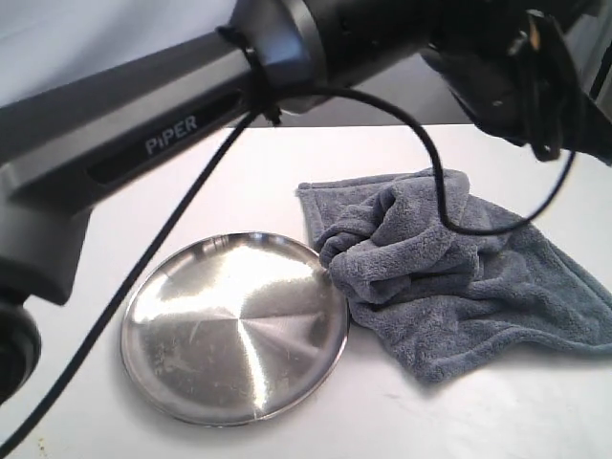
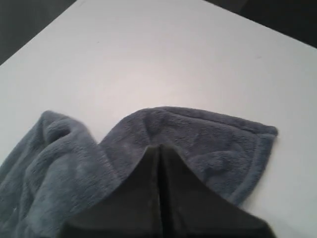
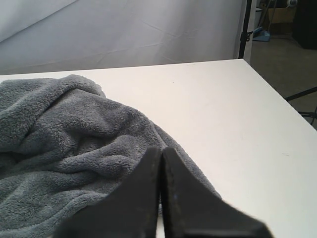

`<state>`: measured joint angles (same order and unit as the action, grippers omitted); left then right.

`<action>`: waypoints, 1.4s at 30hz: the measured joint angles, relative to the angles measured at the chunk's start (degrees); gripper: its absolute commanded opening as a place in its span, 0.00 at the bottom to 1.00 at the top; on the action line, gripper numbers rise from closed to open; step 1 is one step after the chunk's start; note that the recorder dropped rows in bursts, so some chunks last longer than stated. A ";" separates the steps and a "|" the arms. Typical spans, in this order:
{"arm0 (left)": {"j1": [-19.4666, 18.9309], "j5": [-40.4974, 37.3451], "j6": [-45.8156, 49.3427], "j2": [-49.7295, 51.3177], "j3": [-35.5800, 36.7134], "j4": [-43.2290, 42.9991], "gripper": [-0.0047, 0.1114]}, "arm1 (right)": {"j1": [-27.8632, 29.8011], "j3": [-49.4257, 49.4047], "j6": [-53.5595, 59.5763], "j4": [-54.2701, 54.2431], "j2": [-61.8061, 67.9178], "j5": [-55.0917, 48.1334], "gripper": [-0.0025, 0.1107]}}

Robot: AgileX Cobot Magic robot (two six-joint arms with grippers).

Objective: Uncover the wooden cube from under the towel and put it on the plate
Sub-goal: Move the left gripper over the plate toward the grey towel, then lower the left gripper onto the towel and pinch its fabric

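Note:
The blue-grey towel point(image 1: 449, 277) lies bunched on the white table, right of the plate, with a raised lump point(image 1: 397, 239) near its middle. No wooden cube shows in any view. The round silver plate point(image 1: 234, 325) sits bare at the front left, its rim touching the towel's edge. My left gripper point(image 2: 159, 148) is shut with nothing between its fingers, its tips above the towel point(image 2: 198, 144) near a hemmed corner point(image 2: 270, 131). My right gripper point(image 3: 161, 150) is shut too and holds nothing, hovering over the towel's point(image 3: 69, 134) edge.
The left arm point(image 1: 191, 105) and its black cable point(image 1: 435, 163) span the top of the exterior view above the towel. Bare white table point(image 3: 233, 109) lies beyond the towel, up to the table's edge and a grey backdrop point(image 3: 124, 29).

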<state>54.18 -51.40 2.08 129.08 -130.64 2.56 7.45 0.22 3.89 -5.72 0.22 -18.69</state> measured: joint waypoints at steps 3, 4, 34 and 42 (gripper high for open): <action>-3.47 -3.10 -2.08 0.00 0.00 0.00 0.04 | 0.00 0.00 0.00 0.00 0.00 0.00 0.02; -4.63 -4.30 -2.43 0.00 0.00 0.00 0.04 | 0.00 0.00 0.00 0.00 0.00 0.00 0.02; 4.53 -17.42 -7.87 0.00 11.30 -0.92 0.04 | 0.00 0.00 0.00 0.00 0.00 0.00 0.02; 12.48 -9.31 -12.90 0.02 11.80 -3.75 0.04 | 0.00 0.00 0.00 0.00 0.00 0.00 0.02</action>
<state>66.66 -60.71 -10.82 129.11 -118.84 -1.19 7.45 0.22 3.89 -5.72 0.22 -18.69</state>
